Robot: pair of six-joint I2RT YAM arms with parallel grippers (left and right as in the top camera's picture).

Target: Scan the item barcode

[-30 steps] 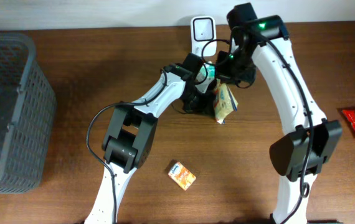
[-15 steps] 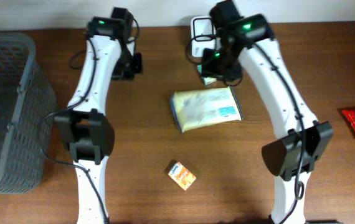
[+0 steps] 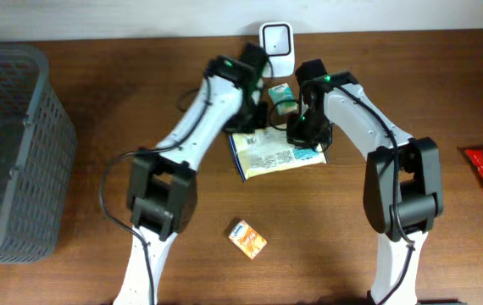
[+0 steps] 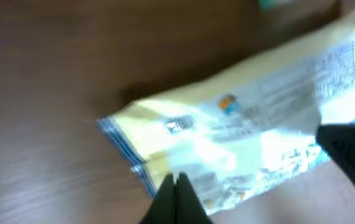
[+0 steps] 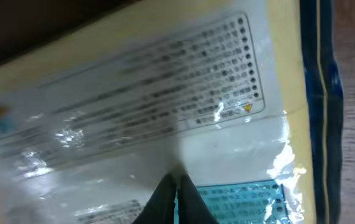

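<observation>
Packet: the yellow packet (image 3: pixel 275 154) lies flat near the middle of the table's (image 3: pixel 55 280) back edge, just in front of the white scanner (image 3: pixel 275 38). It is print side up, so its code probably does not face the scanner yet.
Left gripper (image 4: pixel 177 186): clenched, tips together over the packet.
Right gripper (image 5: pixel 176 186): clenched too, tips low over the printed film, perhaps to nudge the packet rather than lift it.
Hard to make out: both wrist views are blurred — no barcode can be picked out, and whether either tip pinches film cannot be told.
Hidden: the arms cover the packet's back edge and part of the green box (image 3: pixel 281 93).
</observation>
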